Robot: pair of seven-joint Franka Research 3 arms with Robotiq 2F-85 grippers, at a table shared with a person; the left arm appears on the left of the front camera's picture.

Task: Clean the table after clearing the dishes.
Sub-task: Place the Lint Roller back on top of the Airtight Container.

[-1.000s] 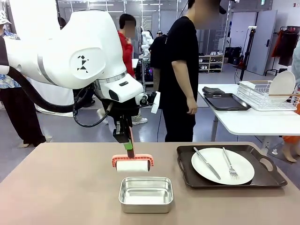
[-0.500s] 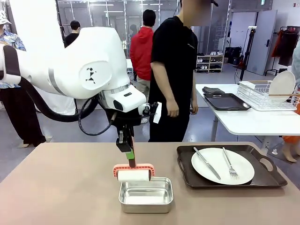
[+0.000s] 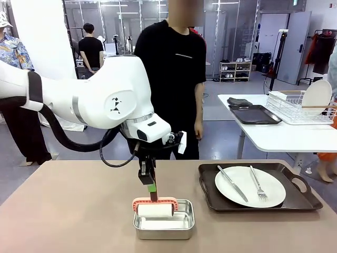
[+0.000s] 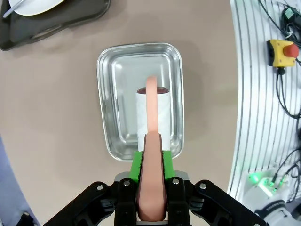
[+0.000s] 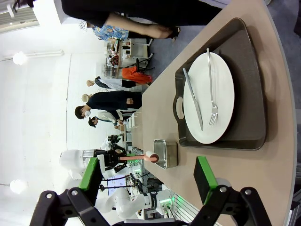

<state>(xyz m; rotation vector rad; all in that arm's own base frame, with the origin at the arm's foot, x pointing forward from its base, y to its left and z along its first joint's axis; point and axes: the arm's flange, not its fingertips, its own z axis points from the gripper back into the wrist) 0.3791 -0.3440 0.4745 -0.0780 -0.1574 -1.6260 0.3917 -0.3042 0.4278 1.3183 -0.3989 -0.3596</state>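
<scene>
— While I read my feeds aloud, log each entry. Ready?
— Ready. Item one?
— Left end effector (image 3: 151, 188): clenched on the pink handle of a lint roller (image 3: 155, 210), handle upright between the green pads.
— Roller position?
— Its white roll hangs above a steel pan (image 3: 181, 224), lying along the pan's length. It does not touch the pan's floor.
— Pan?
— Rectangular, on the table (image 3: 68, 211), near my edge, about the middle.
— Dishes?
— One dark tray (image 3: 295, 203) on the table, to the right of the pan and apart from it. On it, one round white plate (image 3: 247, 182). On the plate, a knife (image 3: 232, 184) and a fork (image 3: 257, 184), side by side, not touching.
— Right end effector (image 5: 148, 181)?
— Released, jaws wide, nothing between them, held above the table and looking at the tray.
— Anything else?
— One person (image 3: 174, 68) in black, standing at the far side.
</scene>
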